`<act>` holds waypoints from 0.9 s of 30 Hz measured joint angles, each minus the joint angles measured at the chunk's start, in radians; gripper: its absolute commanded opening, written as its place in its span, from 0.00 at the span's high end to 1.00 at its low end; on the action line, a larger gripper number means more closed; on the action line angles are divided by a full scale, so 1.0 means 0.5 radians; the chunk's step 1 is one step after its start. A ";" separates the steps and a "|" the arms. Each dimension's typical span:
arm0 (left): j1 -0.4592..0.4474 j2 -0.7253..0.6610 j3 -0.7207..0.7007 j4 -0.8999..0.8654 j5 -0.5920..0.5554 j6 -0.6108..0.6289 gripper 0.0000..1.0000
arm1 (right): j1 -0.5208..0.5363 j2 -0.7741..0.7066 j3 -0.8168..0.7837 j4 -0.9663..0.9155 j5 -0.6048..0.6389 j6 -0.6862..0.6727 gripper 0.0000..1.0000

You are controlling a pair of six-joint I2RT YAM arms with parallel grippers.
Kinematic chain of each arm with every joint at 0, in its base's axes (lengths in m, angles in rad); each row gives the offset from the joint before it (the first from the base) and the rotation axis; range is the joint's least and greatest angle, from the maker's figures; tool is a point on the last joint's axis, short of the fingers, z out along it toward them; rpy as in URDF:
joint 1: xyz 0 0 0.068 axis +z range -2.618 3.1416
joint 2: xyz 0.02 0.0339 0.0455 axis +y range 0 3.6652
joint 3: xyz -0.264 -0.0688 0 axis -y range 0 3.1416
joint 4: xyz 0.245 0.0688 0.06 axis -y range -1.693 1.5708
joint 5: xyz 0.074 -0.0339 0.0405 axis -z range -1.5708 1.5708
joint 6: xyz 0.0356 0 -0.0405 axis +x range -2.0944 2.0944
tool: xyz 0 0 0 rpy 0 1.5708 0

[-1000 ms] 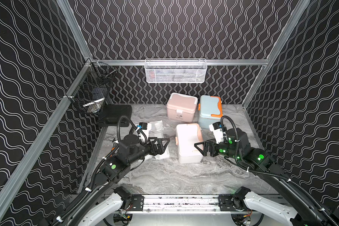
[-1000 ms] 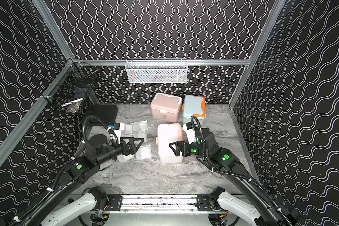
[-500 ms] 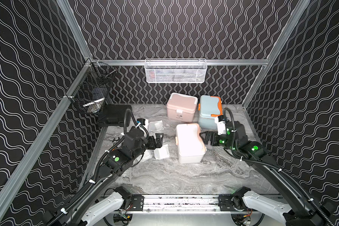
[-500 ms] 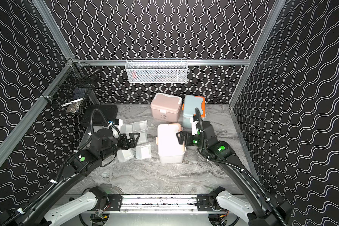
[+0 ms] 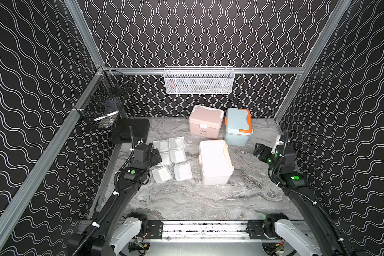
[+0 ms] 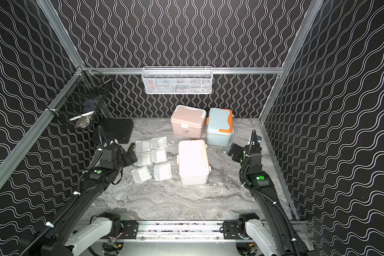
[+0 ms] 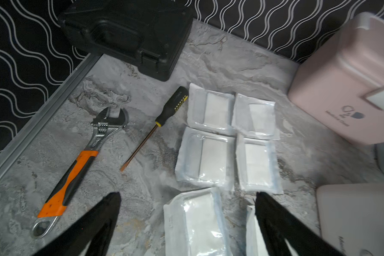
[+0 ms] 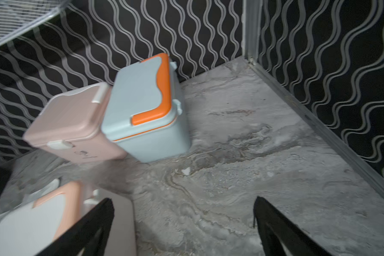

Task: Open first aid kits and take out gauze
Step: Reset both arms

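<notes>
White gauze packets (image 5: 177, 155) lay beside the white kit (image 5: 215, 161), lid seemingly shut. L gripper (image 7: 186, 194) and R gripper (image 8: 183, 198) were spread, empty.

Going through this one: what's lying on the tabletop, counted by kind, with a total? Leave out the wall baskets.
First aid kits: 3
Gauze packets: 6
Black case: 1
Adjustable wrench: 1
Screwdriver: 1
Total: 12

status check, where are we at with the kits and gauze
Left hand, right hand open, empty. Six gauze packets on table; all three kits shut. Adjustable wrench and screwdriver beside gauze.
</notes>
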 measured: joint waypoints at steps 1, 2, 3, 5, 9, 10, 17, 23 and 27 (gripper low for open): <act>0.040 0.040 -0.053 0.067 -0.002 0.032 0.01 | -0.029 -0.016 -0.101 0.079 0.038 -0.027 0.00; 0.070 0.074 -0.099 0.122 0.000 0.052 0.01 | -0.043 -0.021 -0.192 0.153 0.080 -0.054 0.00; 0.092 0.103 -0.146 0.171 0.001 0.077 0.01 | -0.054 -0.019 -0.259 0.214 0.113 -0.066 0.00; 0.128 0.148 -0.249 0.273 -0.003 0.131 0.01 | -0.090 0.014 -0.359 0.339 0.169 -0.106 0.00; 0.150 0.142 -0.439 0.488 -0.032 0.227 0.01 | -0.195 0.151 -0.488 0.591 0.253 -0.104 0.00; 0.153 0.134 -0.498 0.570 -0.025 0.265 0.01 | -0.215 0.195 -0.515 0.649 0.262 -0.095 0.00; 0.193 0.220 -0.874 1.195 0.116 0.507 0.01 | -0.289 0.638 -0.654 1.083 0.306 -0.021 0.00; 0.318 0.343 -0.995 1.760 0.277 0.612 0.01 | -0.300 0.974 -0.797 1.585 0.294 -0.043 0.00; 0.404 0.564 -1.096 2.213 0.433 0.611 0.01 | -0.300 0.999 -0.772 1.777 0.237 -0.097 0.00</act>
